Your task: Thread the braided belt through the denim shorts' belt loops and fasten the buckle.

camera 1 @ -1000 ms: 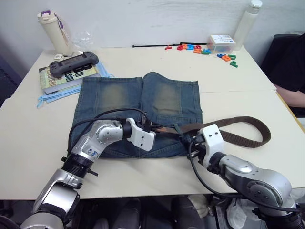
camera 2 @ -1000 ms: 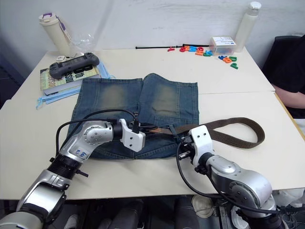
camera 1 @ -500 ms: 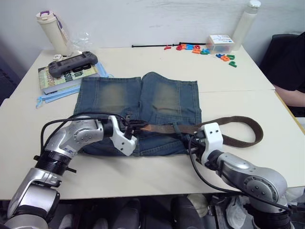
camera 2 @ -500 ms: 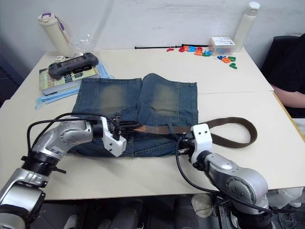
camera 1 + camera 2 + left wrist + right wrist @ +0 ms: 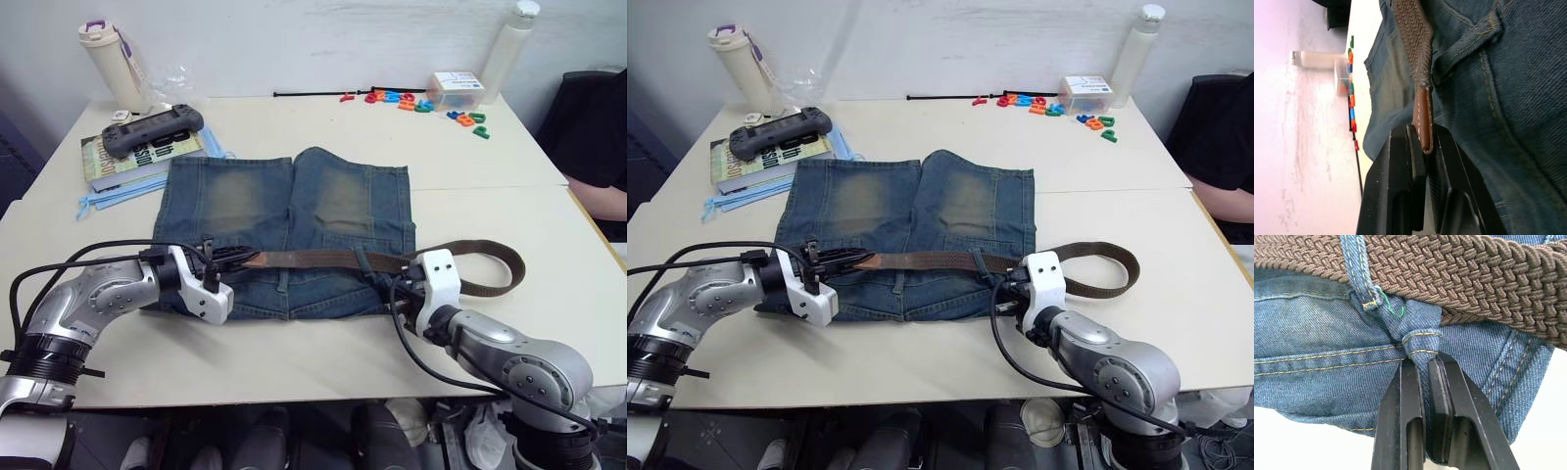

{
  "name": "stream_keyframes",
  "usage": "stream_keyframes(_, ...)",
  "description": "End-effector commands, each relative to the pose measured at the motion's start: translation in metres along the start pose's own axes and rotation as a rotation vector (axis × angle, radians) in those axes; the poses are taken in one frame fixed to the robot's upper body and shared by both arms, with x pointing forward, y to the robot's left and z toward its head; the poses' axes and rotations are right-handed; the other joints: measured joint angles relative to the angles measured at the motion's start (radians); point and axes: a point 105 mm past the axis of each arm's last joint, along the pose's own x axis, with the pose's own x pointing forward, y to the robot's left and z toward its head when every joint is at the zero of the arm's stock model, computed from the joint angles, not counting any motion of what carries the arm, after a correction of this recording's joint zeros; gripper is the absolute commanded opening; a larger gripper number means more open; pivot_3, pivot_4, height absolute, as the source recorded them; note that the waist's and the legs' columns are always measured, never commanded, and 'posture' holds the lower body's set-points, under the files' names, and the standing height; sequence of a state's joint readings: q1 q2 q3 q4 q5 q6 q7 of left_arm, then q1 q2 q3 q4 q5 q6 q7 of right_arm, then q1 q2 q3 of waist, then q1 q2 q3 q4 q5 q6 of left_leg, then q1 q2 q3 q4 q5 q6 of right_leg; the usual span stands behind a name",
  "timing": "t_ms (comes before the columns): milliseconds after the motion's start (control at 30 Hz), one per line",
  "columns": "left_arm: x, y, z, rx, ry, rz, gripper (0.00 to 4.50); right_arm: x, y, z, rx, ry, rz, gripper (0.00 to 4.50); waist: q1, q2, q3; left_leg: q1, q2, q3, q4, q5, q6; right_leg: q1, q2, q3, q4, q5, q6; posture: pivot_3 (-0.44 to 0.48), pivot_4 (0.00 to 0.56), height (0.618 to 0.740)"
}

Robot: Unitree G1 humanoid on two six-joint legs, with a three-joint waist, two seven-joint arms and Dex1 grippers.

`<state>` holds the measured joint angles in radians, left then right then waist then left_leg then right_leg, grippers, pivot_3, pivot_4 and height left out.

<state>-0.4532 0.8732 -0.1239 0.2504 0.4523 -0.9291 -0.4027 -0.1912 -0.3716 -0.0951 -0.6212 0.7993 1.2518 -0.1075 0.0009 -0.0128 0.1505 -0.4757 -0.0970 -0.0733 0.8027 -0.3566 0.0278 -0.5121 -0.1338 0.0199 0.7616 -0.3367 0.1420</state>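
The denim shorts [image 5: 294, 206] lie flat mid-table, waistband towards me. The braided belt [image 5: 313, 259] runs along the waistband, under a belt loop [image 5: 364, 260], then curls in a loop off the shorts' right side [image 5: 505, 264]. My left gripper [image 5: 227, 257] is shut on the belt's brown leather tip [image 5: 1423, 115], near the waistband's left part. My right gripper [image 5: 1424, 361] is shut on a pinched fold of waistband denim just below another belt loop [image 5: 1354, 264], at the shorts' right corner [image 5: 400, 286]. The buckle is hidden.
At the back left stand a tall bottle [image 5: 110, 64], books with a game controller [image 5: 152, 132] and a light-blue cloth [image 5: 108, 196]. A black cord [image 5: 304, 94], coloured letters [image 5: 411, 101], a box [image 5: 457, 88] and a white bottle [image 5: 509, 44] lie far back. A person [image 5: 598, 147] sits right.
My left gripper has drawn the belt tip leftward along the waistband, and the belt's loop on the right has shrunk. The right gripper has kept its hold at the same spot.
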Motion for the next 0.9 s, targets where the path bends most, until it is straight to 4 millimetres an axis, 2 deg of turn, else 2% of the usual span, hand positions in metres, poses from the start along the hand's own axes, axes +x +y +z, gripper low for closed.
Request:
stream_keyframes(33, 0.001, 0.009, 0.005, -0.029, -0.015, 0.077, 0.0, -0.007, -0.038, 0.002, -0.005, 0.014, -0.155, 0.02, 0.0, 0.0, 0.0, 0.0, 0.0, 0.0, 0.0, 0.0, 0.0, 0.0, 0.0, 0.0, 0.0, 0.0, 0.0, 0.0, 0.15, 0.654)
stream_keyframes(233, 0.01, 0.008, 0.013, -0.058, -0.039, 0.091, 0.0, -0.016, -0.074, 0.015, -0.031, -0.004, -0.27, 0.02, 0.021, 0.0, 0.001, -0.001, -0.003, 0.0, 0.0, 0.0, 0.001, 0.0, -0.002, -0.001, -0.001, 0.0, 0.0, 0.0, 0.15, 0.654)
stream_keyframes(333, 0.014, 0.007, 0.016, -0.069, -0.045, 0.091, 0.0, -0.021, -0.085, 0.021, -0.042, -0.015, -0.301, 0.02, 0.028, 0.0, 0.001, -0.001, -0.004, -0.001, 0.0, 0.0, 0.001, 0.0, -0.004, -0.001, -0.002, 0.0, 0.0, 0.0, 0.15, 0.654)
stream_keyframes(633, 0.026, 0.01, 0.023, -0.099, -0.056, 0.111, 0.0, -0.027, -0.075, 0.037, -0.003, -0.096, -0.248, 0.02, 0.026, 0.0, 0.002, -0.004, -0.009, -0.002, -0.001, 0.001, 0.005, -0.001, -0.015, -0.011, -0.002, 0.0, 0.0, 0.0, 0.15, 0.654)
stream_keyframes(767, 0.03, 0.011, 0.026, -0.12, -0.063, 0.125, 0.0, -0.039, -0.069, 0.048, 0.017, -0.15, -0.211, 1.6, 0.026, 0.001, 0.004, -0.004, -0.01, -0.003, -0.001, 0.001, 0.005, -0.001, -0.015, -0.012, -0.002, 0.0, 0.001, 0.0, 0.15, 0.654)
stream_keyframes(900, 0.031, 0.013, 0.027, -0.13, -0.064, 0.133, 0.0, -0.06, -0.06, 0.063, -0.017, -0.199, -0.152, 3.55, 0.025, 0.002, 0.005, -0.005, -0.01, -0.004, -0.001, 0.001, 0.005, -0.001, -0.015, -0.012, -0.002, 0.0, 0.001, 0.0, 0.15, 0.654)
